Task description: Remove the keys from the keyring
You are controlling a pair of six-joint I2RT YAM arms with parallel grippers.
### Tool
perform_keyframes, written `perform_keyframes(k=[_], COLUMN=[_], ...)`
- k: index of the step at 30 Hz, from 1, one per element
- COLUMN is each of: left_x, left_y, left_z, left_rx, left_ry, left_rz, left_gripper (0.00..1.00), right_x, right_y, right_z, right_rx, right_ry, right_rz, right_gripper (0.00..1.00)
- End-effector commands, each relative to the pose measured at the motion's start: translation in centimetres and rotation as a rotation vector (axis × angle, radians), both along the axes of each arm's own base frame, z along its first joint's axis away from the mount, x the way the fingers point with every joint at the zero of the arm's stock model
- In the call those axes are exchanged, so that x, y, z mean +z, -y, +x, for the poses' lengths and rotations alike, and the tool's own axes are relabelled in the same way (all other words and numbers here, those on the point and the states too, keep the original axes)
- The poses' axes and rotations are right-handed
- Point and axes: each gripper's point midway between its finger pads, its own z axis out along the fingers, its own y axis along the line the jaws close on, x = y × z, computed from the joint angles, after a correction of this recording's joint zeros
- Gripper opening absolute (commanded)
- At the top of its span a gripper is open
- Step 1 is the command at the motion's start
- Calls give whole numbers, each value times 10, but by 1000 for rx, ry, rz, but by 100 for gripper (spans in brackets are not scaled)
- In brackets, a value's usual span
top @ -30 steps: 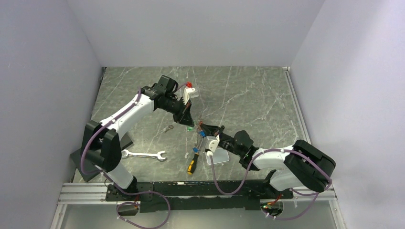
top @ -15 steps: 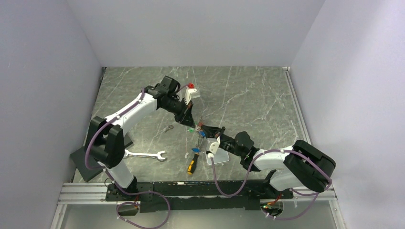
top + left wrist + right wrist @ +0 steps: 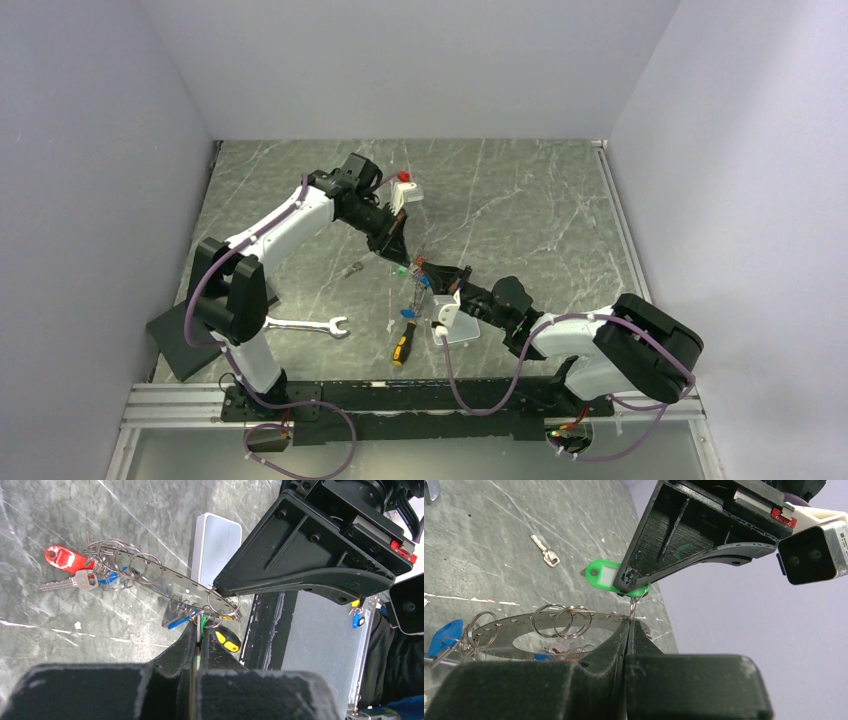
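The keyring (image 3: 150, 572) is a flat metal loop hung with several small split rings and held just above the table. My right gripper (image 3: 629, 622) is shut on its rim; the left wrist view shows that gripper's tip (image 3: 217, 587) on the loop. My left gripper (image 3: 200, 622) is shut on a green tag (image 3: 606, 575), which a thin wire ring joins to the loop. Still hanging from the loop are a silvery key (image 3: 70, 582) with a red tag (image 3: 62, 559) and a blue tag (image 3: 180, 620). From above, both grippers meet at the keyring (image 3: 420, 275).
A loose key (image 3: 545, 556) lies on the marble table, left of the grippers. The grey box (image 3: 458, 330) sits under the right wrist. A yellow-and-black screwdriver (image 3: 403, 342) and a silver wrench (image 3: 300, 325) lie near the front. A black plate (image 3: 175, 345) is at the left edge.
The left arm's wrist has shifted a little to the right. Both grippers stay shut at the keyring. The right arm has barely moved.
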Motion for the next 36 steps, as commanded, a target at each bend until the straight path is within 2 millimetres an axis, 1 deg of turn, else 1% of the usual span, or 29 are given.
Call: perform_keyframes(k=[1,7,15,21,36], left_x=[17,26,38,45,49], left_y=[-3,-8,-12,-11,-1], left_z=[5,-2,-9,-18,-44], left_rx=[-18,-30,-47,-67,-143], left_ry=[49,52,55,31,-40], left_rz=[-7,4,6,-13,-26], left_gripper=[0,0,0,0,0], right_x=[12,3,-4,-6,-7], right_y=[-5,-5,-5,-5,-6], right_z=[-9,-9,-7,-1,8], right_rx=[52,60,55,29,-11], right_ry=[67,88,95,68,25], right_rz=[6,-53,-100,-111,-115], right_gripper=[0,0,0,0,0])
